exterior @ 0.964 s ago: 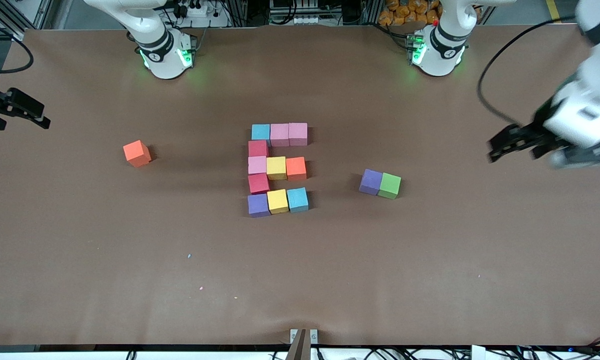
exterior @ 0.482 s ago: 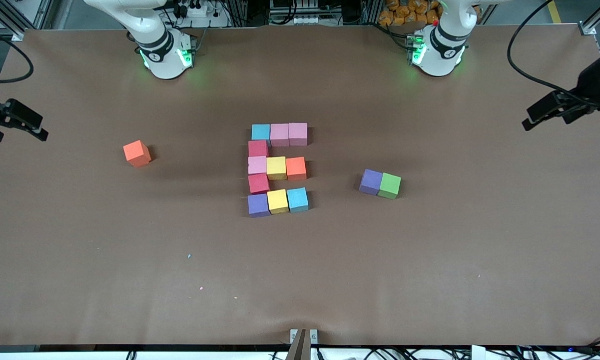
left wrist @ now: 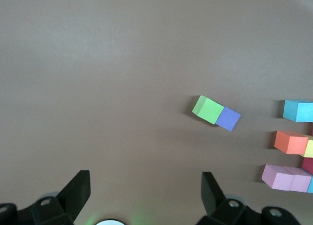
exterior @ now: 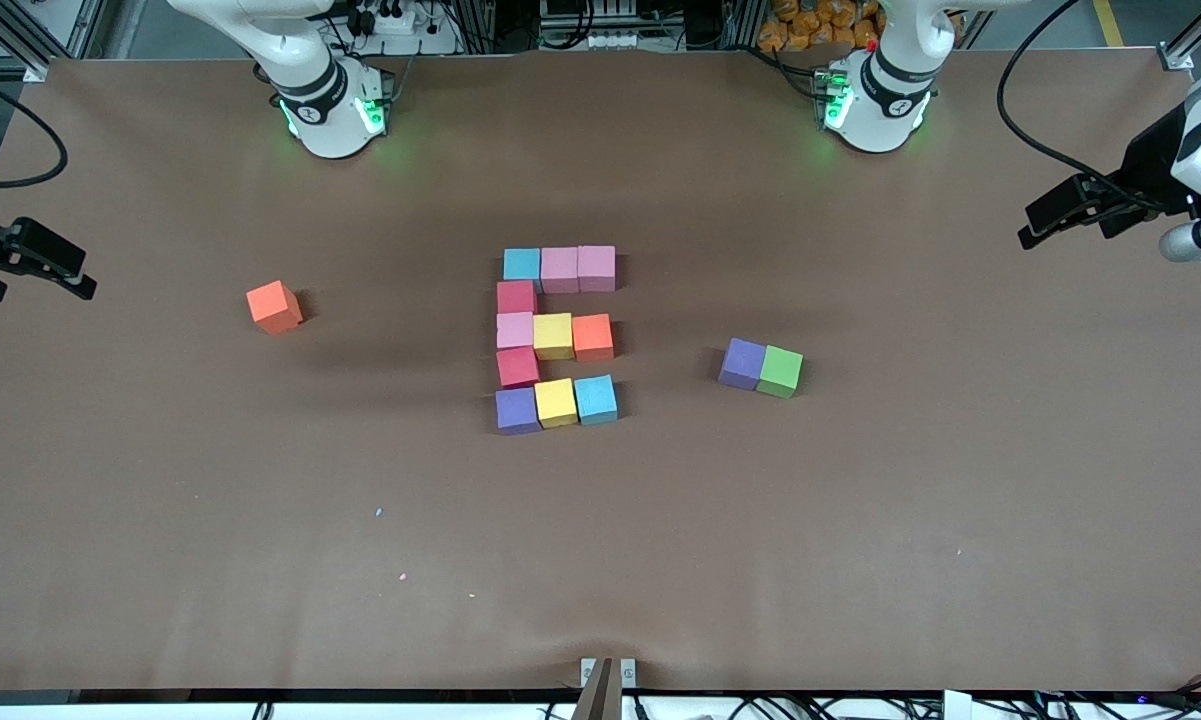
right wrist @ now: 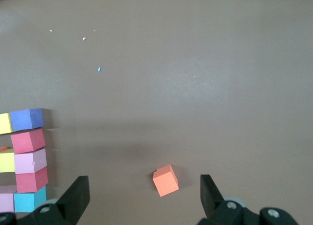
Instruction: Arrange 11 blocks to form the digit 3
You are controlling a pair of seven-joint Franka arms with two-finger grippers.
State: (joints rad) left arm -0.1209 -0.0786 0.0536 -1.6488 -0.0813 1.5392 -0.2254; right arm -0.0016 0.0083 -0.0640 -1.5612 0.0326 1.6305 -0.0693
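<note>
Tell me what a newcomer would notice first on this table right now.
The block figure mid-table: three rows of three coloured cubes joined by single red ones along one side. Loose cubes flank it: an orange cube toward the right arm's end, and a purple cube touching a green cube toward the left arm's end. The left gripper and right gripper hang open over the table's ends.

Brown table cover (exterior: 860, 520); cables (exterior: 760, 708) along edge; metal framing (exterior: 0, 30) at corner.
</note>
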